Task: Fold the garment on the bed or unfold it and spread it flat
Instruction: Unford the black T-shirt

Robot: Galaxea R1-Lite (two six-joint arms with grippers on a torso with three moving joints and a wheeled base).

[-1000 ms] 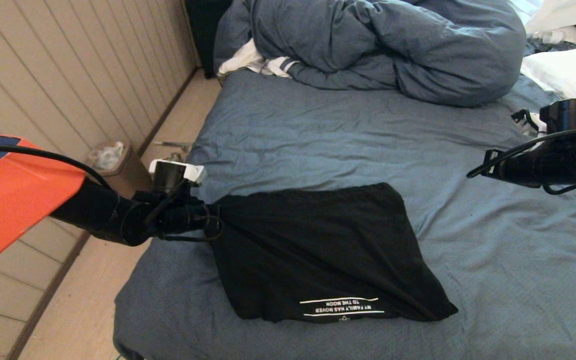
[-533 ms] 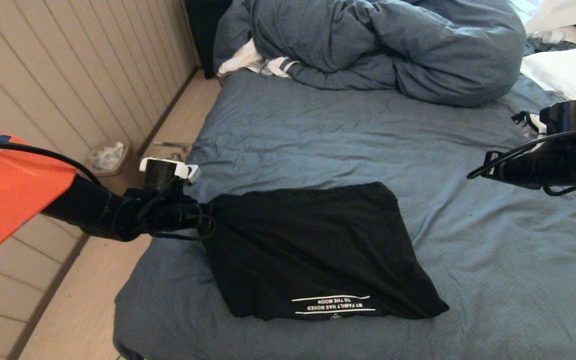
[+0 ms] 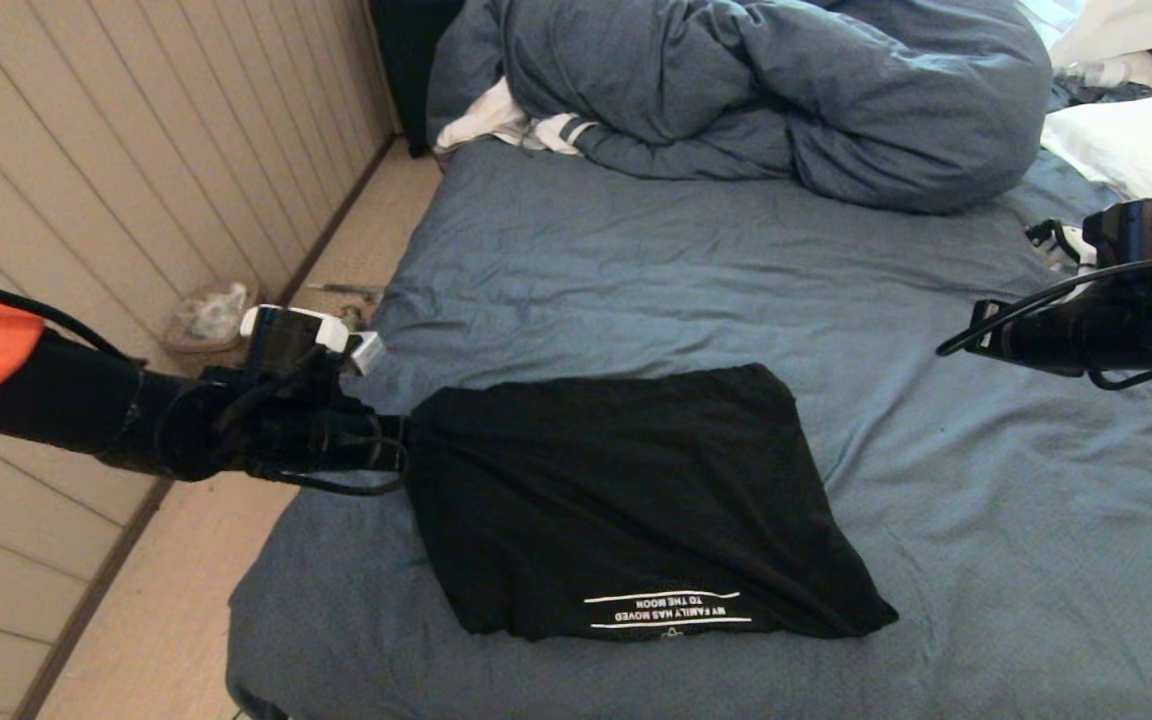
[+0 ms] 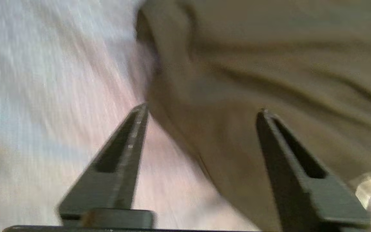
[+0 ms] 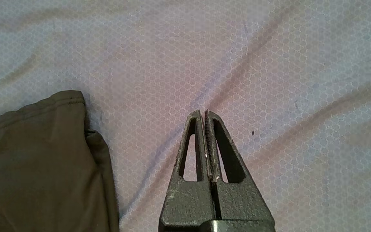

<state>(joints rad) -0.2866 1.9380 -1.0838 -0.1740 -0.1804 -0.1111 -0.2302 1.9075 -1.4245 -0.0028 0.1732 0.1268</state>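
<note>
The black T-shirt [image 3: 626, 500] lies folded into a rough rectangle on the blue-grey bed [image 3: 636, 260], near its front edge, with the white text between two lines [image 3: 671, 610] facing up at the front. My left gripper [image 4: 204, 109] is open at the shirt's far left corner [image 3: 416, 425]; the fabric edge [image 4: 269, 64] runs between and beyond the spread fingers. My right gripper [image 5: 204, 111] is shut on nothing and hovers above bare sheet, right of the shirt's far right corner [image 5: 37, 154]. The right arm [image 3: 1086, 330] hangs over the bed's right side.
A bunched blue-grey duvet [image 3: 766, 90] fills the head of the bed, with a white-and-striped cloth [image 3: 506, 125] beside it. A white pillow [image 3: 1136, 140] lies at the far right. Left of the bed are floor, a small bin [image 3: 211, 315] and the panelled wall.
The left arm dragged the shirt's corner a little leftward, then drew back further left while the shirt stayed put. The right arm has barely moved.
</note>
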